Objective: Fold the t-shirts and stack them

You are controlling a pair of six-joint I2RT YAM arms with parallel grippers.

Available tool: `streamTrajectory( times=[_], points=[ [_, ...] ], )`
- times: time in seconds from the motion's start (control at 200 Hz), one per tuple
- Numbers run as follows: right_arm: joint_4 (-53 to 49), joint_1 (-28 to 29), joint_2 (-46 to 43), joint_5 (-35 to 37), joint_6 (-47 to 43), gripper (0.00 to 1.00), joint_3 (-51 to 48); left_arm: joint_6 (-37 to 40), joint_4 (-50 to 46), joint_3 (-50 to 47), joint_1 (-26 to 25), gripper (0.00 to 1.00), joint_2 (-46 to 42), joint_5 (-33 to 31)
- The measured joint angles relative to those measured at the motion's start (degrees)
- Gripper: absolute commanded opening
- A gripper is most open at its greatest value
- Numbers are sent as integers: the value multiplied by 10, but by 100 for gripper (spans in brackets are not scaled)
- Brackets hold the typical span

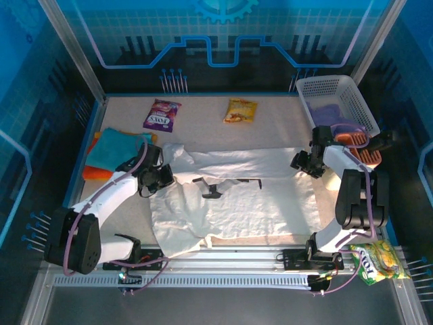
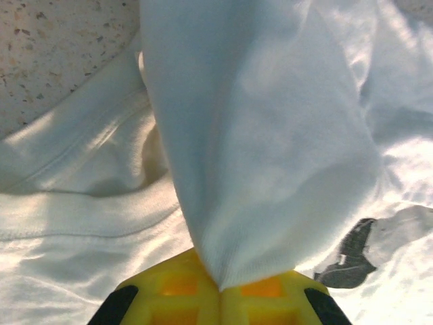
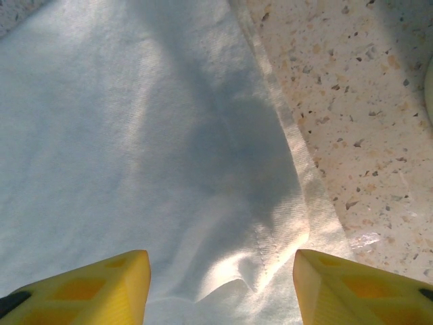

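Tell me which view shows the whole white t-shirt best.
Top external: the whole white t-shirt is in view, partly folded. Left wrist shows a fold pinched in the left gripper; right wrist, a hemmed corner.

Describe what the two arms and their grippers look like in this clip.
Both the left arm and right arm have white rounded links between bulky black joint housings, with thin lilac cables looping alongside. The left gripper and right gripper carry blocky yellow plastic fingers with recessed square pockets and black bases.
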Motion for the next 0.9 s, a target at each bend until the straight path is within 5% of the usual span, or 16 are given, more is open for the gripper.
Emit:
streamTrajectory(
  times=[0.26,0.42,0.635,0.901],
  points=[
    [1,0,-7,0,0,58,0,-73,8,-4,0,2,-43,40],
    [2,0,-8,-3,0,58,0,-104,15,-25,0,13,-73,59],
    [2,0,-8,-5,0,58,0,-98,-19,-55,0,57,-88,59],
    [-3,23,-12,17,-2,61,21,-9,-87,27,66,55,-41,50]
  ],
)
